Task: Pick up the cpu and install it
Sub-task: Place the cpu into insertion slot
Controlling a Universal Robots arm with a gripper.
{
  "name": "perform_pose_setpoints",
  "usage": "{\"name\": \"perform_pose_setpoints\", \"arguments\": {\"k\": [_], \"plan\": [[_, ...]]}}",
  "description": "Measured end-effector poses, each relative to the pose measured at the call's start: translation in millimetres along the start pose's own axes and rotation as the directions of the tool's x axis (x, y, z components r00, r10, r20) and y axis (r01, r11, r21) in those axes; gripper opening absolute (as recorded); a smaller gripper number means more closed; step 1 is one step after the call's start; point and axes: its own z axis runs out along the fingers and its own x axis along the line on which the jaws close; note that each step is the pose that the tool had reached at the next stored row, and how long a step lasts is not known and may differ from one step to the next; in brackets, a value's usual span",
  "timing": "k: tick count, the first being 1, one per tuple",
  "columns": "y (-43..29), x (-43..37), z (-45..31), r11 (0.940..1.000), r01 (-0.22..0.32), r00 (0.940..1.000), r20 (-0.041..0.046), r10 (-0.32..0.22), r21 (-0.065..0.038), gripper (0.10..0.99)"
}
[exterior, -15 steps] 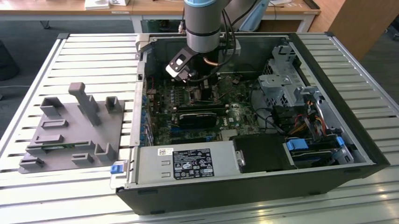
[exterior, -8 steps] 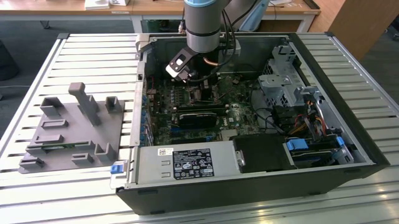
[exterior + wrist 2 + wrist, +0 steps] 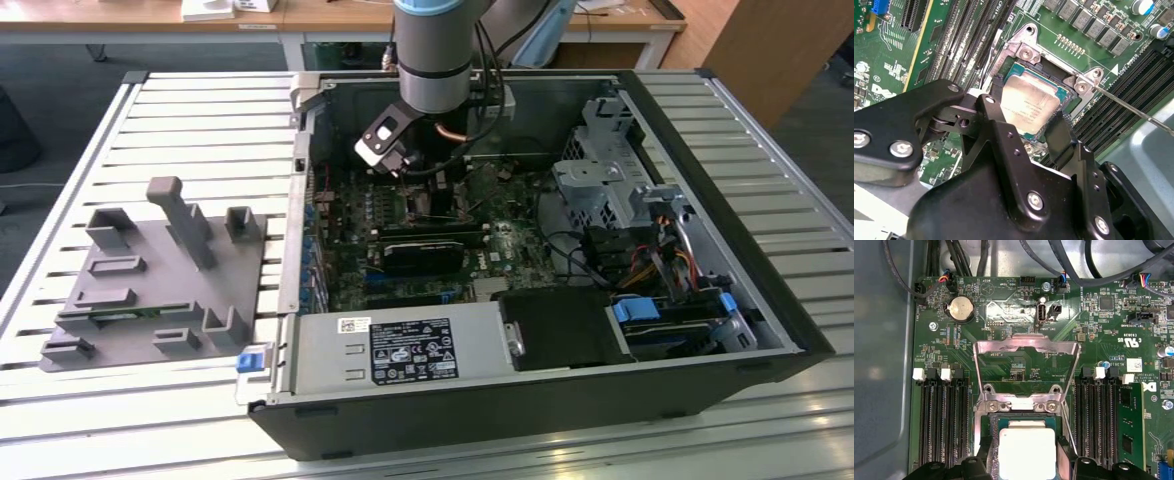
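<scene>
Exterior view: a slatted metal counter [image 3: 801, 250] carries an open black computer case [image 3: 534, 410] lying on its side. The robot arm [image 3: 434, 50] reaches down into the case from above. A grey moulded tray [image 3: 147, 290] rests on the counter beside the case, toward the exterior view's left.

The green motherboard [image 3: 1019, 305] covers the floor of the case. Rows of black memory slots [image 3: 941, 420] run along both sides of the processor socket [image 3: 1026, 50]. The socket's metal load plate [image 3: 1026, 346] is swung up and open. A round coin battery [image 3: 960, 308] sits beyond the load plate, near the board's edge.

The cpu [image 3: 1029, 102] [image 3: 1026, 450], silvery on top with a green border, lies inside the socket frame and looks level with it. In both wrist views the pincer [image 3: 1028, 107] [image 3: 1026, 452] is low over the socket. Its black fingers [image 3: 1059, 135] are wide open on two opposite sides of the cpu, not gripping it.
</scene>
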Motion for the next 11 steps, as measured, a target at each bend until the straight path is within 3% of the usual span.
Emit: {"name": "perform_pose_setpoints", "arguments": {"k": [11], "plan": [[-0.1,2.5,1.3,1.0000,0.000,1.0000,-0.0014,0.000,0.000,0.612]]}}
